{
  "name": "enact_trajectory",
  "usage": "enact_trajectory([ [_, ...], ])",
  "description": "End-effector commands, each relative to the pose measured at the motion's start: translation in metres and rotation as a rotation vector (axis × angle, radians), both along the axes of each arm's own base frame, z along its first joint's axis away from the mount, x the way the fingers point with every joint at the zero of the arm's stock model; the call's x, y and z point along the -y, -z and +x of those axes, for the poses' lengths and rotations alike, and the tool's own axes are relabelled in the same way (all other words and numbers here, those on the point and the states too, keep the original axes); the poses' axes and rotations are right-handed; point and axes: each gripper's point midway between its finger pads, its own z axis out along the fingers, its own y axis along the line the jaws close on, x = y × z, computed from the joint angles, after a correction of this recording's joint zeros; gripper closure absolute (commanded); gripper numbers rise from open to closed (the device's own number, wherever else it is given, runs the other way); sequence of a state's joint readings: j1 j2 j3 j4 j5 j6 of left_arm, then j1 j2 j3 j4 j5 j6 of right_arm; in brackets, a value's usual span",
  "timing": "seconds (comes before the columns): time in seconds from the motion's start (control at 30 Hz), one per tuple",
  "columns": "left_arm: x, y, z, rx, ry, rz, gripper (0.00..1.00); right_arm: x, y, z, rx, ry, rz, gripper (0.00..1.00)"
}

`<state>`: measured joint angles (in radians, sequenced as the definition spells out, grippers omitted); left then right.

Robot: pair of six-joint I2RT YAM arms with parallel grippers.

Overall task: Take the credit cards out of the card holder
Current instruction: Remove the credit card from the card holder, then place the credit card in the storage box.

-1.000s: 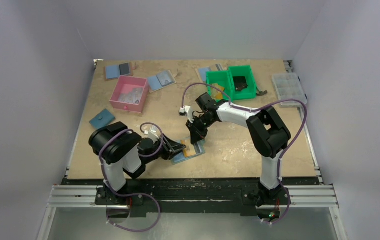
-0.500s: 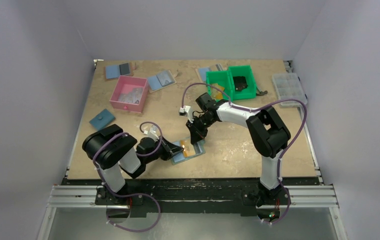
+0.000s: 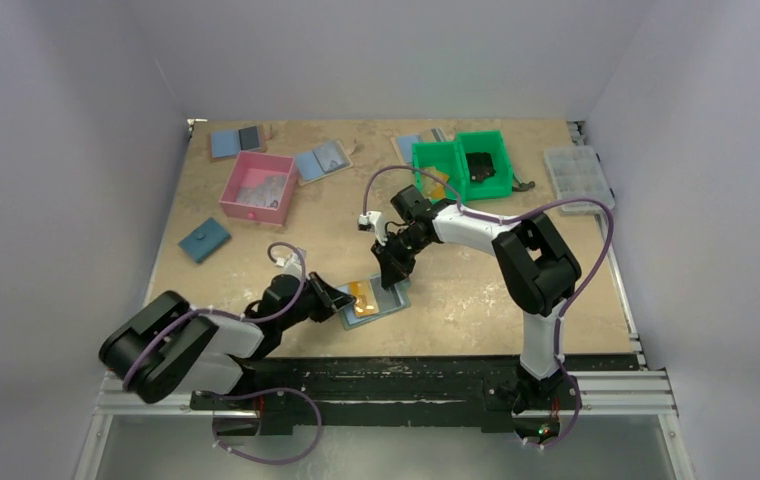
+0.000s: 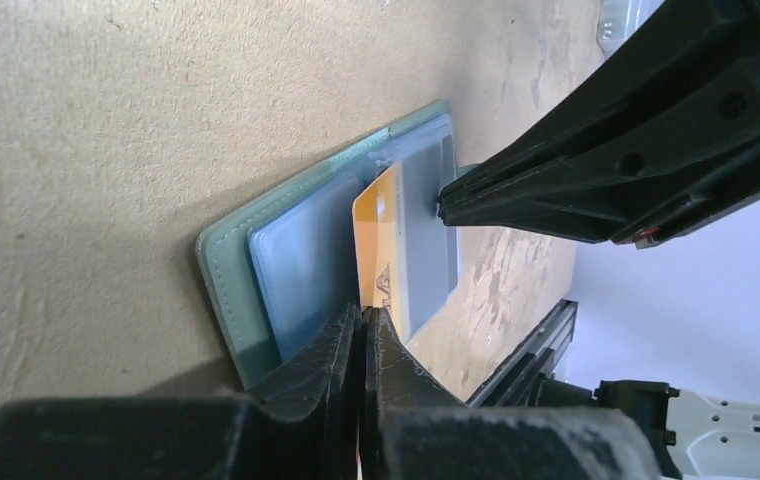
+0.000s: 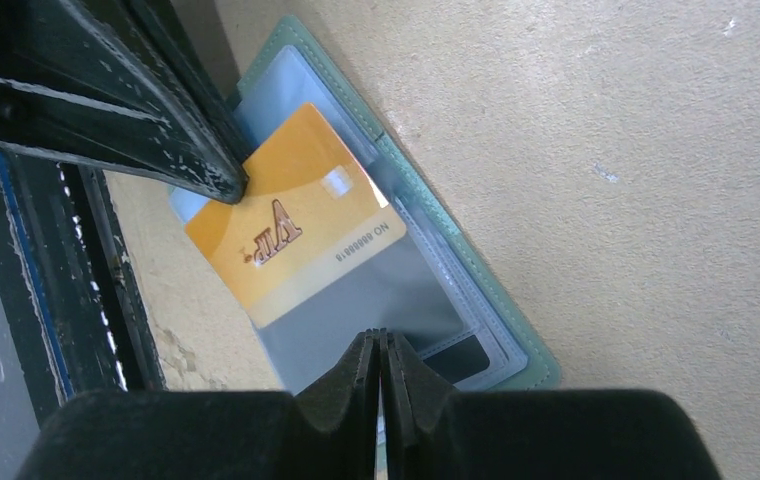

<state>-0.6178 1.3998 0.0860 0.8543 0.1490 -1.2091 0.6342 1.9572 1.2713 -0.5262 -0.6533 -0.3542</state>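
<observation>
The card holder [image 3: 397, 294] lies open near the table's front edge, green rim [image 4: 224, 285] and grey pocket panel [image 5: 386, 290] showing. An orange-yellow credit card [image 3: 361, 298] sticks partway out of the pocket toward the left. It is clear in the left wrist view [image 4: 380, 232] and the right wrist view [image 5: 296, 225]. My left gripper [image 3: 343, 300] is shut on the card's outer edge [image 4: 364, 318]. My right gripper [image 3: 388, 277] is shut, with its tips pressed on the grey pocket panel [image 5: 381, 340]. Another orange-yellow card is visible in the green bin.
A pink bin [image 3: 258, 187] and a dark blue closed wallet [image 3: 204, 240] are at the left. Blue-grey folders [image 3: 320, 160] lie at the back. A green bin [image 3: 461, 163] and a clear compartment box [image 3: 578, 175] are at the back right. The black front rail [image 5: 76, 290] runs close beside the holder.
My left arm has swung low and to the left, drawing the card further out of the pocket toward the left. My right gripper has stayed pressed on the holder.
</observation>
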Motion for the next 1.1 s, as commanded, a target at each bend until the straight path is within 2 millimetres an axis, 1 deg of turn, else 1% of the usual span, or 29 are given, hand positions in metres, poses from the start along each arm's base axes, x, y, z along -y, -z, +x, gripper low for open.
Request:
enact_trajectory([
  [0.0, -0.018, 0.007, -0.002, 0.030, 0.010, 0.149, 1.00, 0.026, 0.035, 0.009, 0.057, -0.002, -0.157, 0.86],
  [0.1, -0.021, -0.005, -0.001, 0.088, 0.030, 0.179, 1.00, 0.022, 0.023, 0.007, 0.061, -0.045, -0.117, 0.85],
  [0.2, -0.022, -0.016, 0.000, 0.145, 0.054, 0.200, 1.00, 0.018, 0.002, 0.005, 0.080, -0.081, -0.052, 0.80],
  [0.23, -0.021, -0.024, 0.000, 0.178, 0.063, 0.194, 1.00, 0.016, -0.005, 0.002, 0.082, -0.100, -0.025, 0.78],
  [0.47, -0.014, -0.059, -0.001, 0.355, 0.131, 0.170, 1.00, 0.012, -0.057, -0.012, 0.125, -0.226, 0.147, 0.69],
  [0.67, -0.008, -0.085, -0.003, 0.476, 0.171, 0.126, 1.00, 0.022, -0.101, -0.010, 0.223, -0.265, 0.269, 0.57],
  [0.73, -0.004, -0.092, -0.005, 0.508, 0.187, 0.107, 1.00, 0.027, -0.112, -0.010, 0.246, -0.272, 0.315, 0.53],
  [0.8, 0.001, -0.096, -0.006, 0.528, 0.203, 0.091, 1.00, 0.031, -0.119, -0.013, 0.266, -0.293, 0.357, 0.46],
  [0.87, 0.007, -0.100, -0.007, 0.546, 0.222, 0.074, 1.00, 0.032, -0.121, -0.020, 0.279, -0.328, 0.392, 0.41],
  [1.0, 0.021, -0.106, -0.009, 0.572, 0.264, 0.059, 1.00, 0.032, -0.119, -0.032, 0.273, -0.393, 0.447, 0.35],
  [1.07, 0.028, -0.110, -0.011, 0.590, 0.286, 0.046, 1.00, 0.033, -0.116, -0.036, 0.265, -0.406, 0.459, 0.33],
])
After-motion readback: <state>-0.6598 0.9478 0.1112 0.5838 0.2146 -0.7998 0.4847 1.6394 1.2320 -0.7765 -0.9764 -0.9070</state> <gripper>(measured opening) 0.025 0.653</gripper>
